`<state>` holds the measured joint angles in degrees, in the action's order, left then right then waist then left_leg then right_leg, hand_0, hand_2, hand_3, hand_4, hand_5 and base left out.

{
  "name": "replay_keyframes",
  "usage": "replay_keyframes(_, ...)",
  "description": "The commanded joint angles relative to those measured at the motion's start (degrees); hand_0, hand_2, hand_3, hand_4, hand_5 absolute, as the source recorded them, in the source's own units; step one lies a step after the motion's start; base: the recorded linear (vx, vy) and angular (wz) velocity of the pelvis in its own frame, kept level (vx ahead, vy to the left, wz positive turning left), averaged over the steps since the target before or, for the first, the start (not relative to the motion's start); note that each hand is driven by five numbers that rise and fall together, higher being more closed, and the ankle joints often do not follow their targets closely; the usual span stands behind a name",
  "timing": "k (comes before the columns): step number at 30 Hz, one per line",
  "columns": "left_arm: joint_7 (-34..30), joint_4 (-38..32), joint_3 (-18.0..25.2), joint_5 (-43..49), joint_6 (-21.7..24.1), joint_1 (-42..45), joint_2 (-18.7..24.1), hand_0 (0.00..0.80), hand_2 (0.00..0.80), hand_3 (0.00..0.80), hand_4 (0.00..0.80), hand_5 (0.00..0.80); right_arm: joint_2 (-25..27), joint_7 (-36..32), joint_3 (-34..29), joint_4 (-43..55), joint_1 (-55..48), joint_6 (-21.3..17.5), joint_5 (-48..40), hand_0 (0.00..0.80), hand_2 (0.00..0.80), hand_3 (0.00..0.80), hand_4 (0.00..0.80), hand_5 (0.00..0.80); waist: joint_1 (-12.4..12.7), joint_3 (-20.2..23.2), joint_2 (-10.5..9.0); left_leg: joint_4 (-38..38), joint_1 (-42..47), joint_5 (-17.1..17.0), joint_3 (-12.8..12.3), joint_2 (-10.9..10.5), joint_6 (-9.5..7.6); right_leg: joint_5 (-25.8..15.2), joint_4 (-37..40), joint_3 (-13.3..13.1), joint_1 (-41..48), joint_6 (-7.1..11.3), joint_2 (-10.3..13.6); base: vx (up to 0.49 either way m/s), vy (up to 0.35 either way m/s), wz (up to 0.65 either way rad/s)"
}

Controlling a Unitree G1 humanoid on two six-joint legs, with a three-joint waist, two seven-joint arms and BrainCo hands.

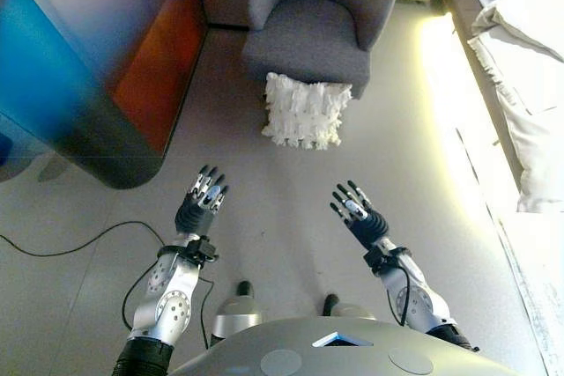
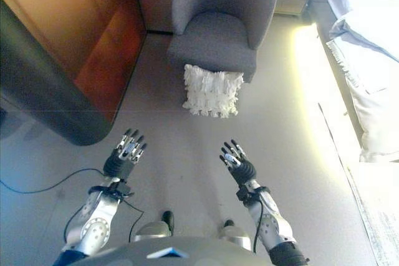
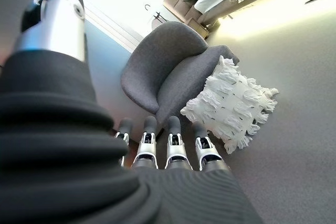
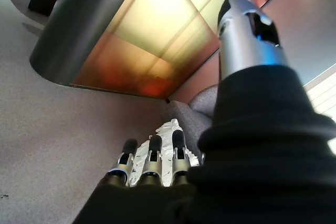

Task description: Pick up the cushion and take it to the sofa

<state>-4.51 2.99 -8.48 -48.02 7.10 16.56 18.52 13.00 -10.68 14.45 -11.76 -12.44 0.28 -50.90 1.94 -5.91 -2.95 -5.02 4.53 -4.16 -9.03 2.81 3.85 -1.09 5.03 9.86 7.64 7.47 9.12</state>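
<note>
Grey floor (image 1: 264, 209), with a grey armchair (image 1: 313, 19) up ahead. The white frilly cushion (image 1: 304, 112) sits on the floor leaning against the chair's front. Left hand (image 1: 201, 202) and right hand (image 1: 357, 215) both hang out front, fingers straight, holding nothing. So pickup isn't started, carry to the sofa all left.

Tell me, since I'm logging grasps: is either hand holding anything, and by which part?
Nothing is held. Left hand and right hand are open; the cushion leans against the armchair.
</note>
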Motion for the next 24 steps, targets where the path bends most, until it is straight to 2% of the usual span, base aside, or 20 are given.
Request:
replay_keyframes(1,-0.2,-2.7,0.2,2.4,2.2,-2.2,0.5,0.000,0.000,0.000,0.000,0.000,0.1,-1.1,0.5,2.3,2.9,-2.9,-0.7,0.000,0.000,0.000,0.000,0.000,-0.9,-0.8,1.44,1.1,1.0,6.1,-0.3,-0.7,-2.39,0.6,-2.3,0.8,-2.9,0.21,-1.8,0.000,0.000,0.00)
replay_keyframes(4,-2.0,-2.3,0.1,-0.4,2.2,-2.4,0.3,0.000,0.000,0.000,0.000,0.000,0.1,-1.2,0.6,2.2,3.1,-2.9,-0.7,0.000,0.000,0.000,0.000,0.000,-1.0,-1.0,1.45,1.1,1.0,6.1,-0.5,-0.7,-2.36,0.5,-2.3,0.8,-2.9,0.28,-1.8,0.000,0.000,0.00)
replay_keyframes(10,0.4,-1.6,-0.2,1.5,3.4,-2.5,0.4,0.000,0.000,0.000,0.000,0.000,0.4,-0.9,0.6,2.7,2.8,-2.5,-1.2,0.000,0.000,0.000,0.000,0.000,-1.2,-1.0,1.24,1.2,1.1,6.3,-0.7,-0.8,-2.47,0.4,-2.2,0.4,-3.0,0.41,-1.9,0.000,0.000,0.00)
replay_keyframes(20,-0.5,-2.3,0.3,0.8,3.9,-2.1,0.2,0.000,0.000,0.000,0.000,0.000,0.1,-1.3,0.5,2.3,2.5,-3.0,-0.8,0.000,0.000,0.000,0.000,0.000,-1.0,-1.4,1.14,1.7,0.6,6.6,-0.6,-1.2,-2.87,0.5,-2.7,0.4,-3.4,0.60,-1.4,0.002,0.004,0.00)
replay_keyframes(24,0.1,-2.1,0.6,0.0,3.8,-1.7,0.1,0.000,0.000,0.000,0.000,0.000,0.1,-1.2,0.2,1.9,2.5,-1.7,0.1,0.000,0.000,0.000,0.000,0.000,-0.8,-1.5,0.92,2.6,0.5,7.2,-0.5,-1.5,-3.16,0.6,-3.2,0.4,-3.4,0.89,-0.9,0.070,0.081,-0.02)
